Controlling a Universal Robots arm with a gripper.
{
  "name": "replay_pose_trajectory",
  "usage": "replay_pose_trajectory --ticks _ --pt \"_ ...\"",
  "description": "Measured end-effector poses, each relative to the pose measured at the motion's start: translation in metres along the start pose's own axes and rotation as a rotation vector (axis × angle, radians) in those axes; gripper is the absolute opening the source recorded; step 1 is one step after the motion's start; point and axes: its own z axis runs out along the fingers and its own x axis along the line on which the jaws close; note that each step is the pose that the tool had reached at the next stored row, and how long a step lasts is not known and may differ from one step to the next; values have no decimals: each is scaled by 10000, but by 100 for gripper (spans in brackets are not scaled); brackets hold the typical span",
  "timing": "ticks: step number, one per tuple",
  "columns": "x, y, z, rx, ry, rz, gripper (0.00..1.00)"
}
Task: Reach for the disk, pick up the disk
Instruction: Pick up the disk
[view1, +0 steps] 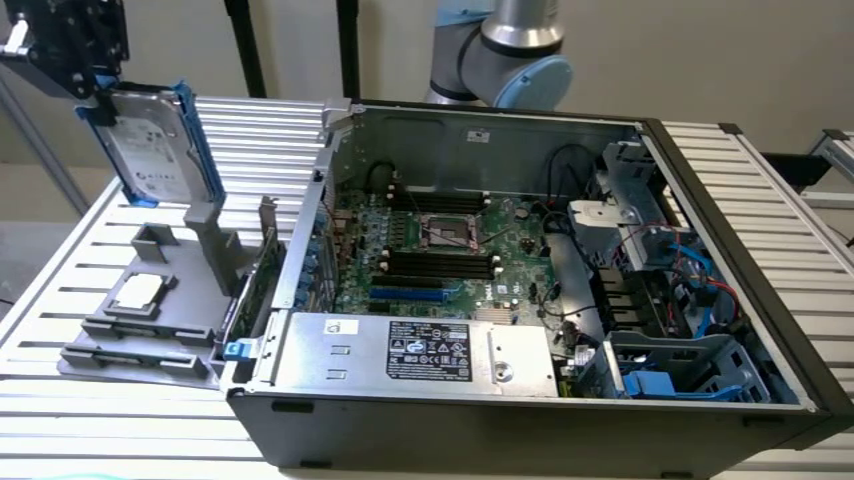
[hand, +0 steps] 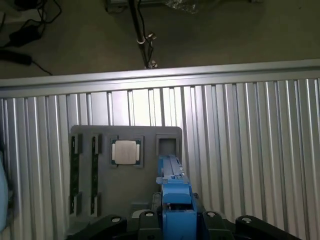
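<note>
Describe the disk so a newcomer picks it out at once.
Find the open computer case; on the exterior view's left of it a grey tray lies on the slatted table. Above that tray the gripper holds the disk on edge: a silver-grey drive with a white label and blue side rails, unlike the small square chip lying flat in the tray.

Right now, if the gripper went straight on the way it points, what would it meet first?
Probably the grey holder tray below: the gripper is shut on the disk, whose lower edge would reach the tray's upright slot first. Depth is unclear.
</note>
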Motion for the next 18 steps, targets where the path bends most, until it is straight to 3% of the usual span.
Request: replay_pose_trajectory --ticks 10,18 --pt "41 -265 -460 -4 -48 -66 33" --pt "95 -600 -827 -10 -72 -70 33"
